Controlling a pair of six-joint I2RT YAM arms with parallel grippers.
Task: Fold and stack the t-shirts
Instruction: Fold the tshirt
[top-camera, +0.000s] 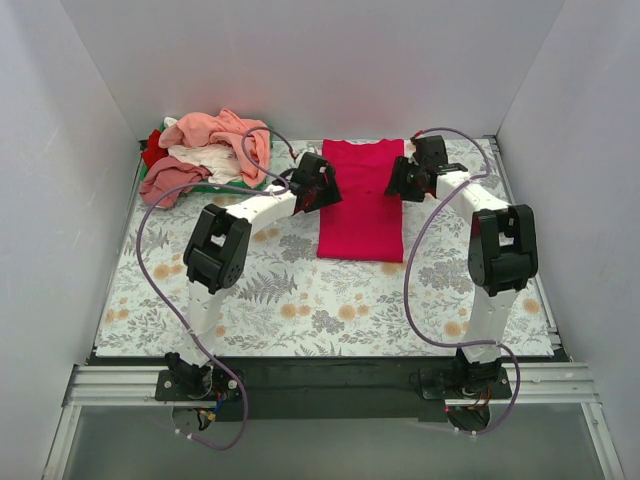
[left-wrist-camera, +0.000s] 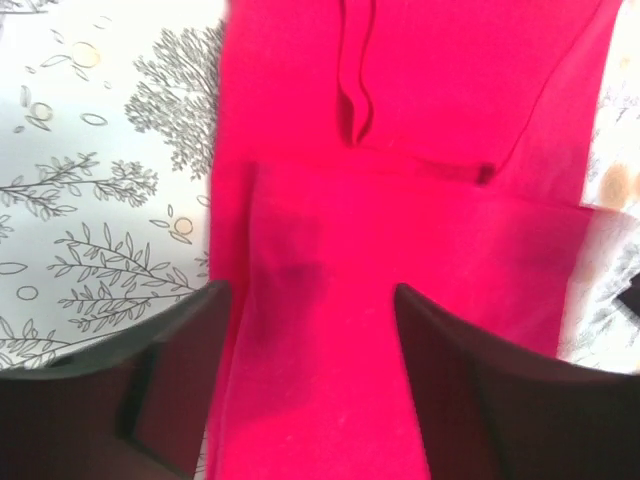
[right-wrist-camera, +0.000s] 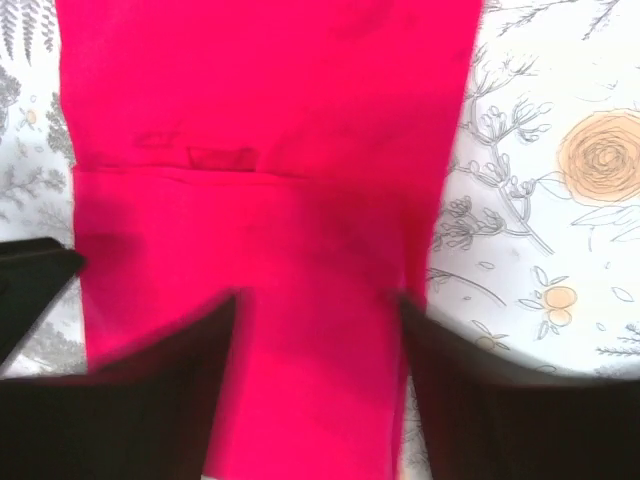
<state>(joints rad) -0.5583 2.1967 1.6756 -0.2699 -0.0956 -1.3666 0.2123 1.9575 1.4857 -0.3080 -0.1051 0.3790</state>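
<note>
The crimson-magenta t-shirt lies flat at the back middle of the table, its sides folded in to a long rectangle. My left gripper is open at the shirt's left edge. In the left wrist view it hangs over the cloth, jaws wide apart. My right gripper is open at the shirt's right edge. In the right wrist view it straddles the cloth near that edge. Neither holds cloth.
A pile of shirts sits at the back left: salmon pink, white, dusty pink, red. White walls close in the floral table on three sides. Purple cables loop from both arms.
</note>
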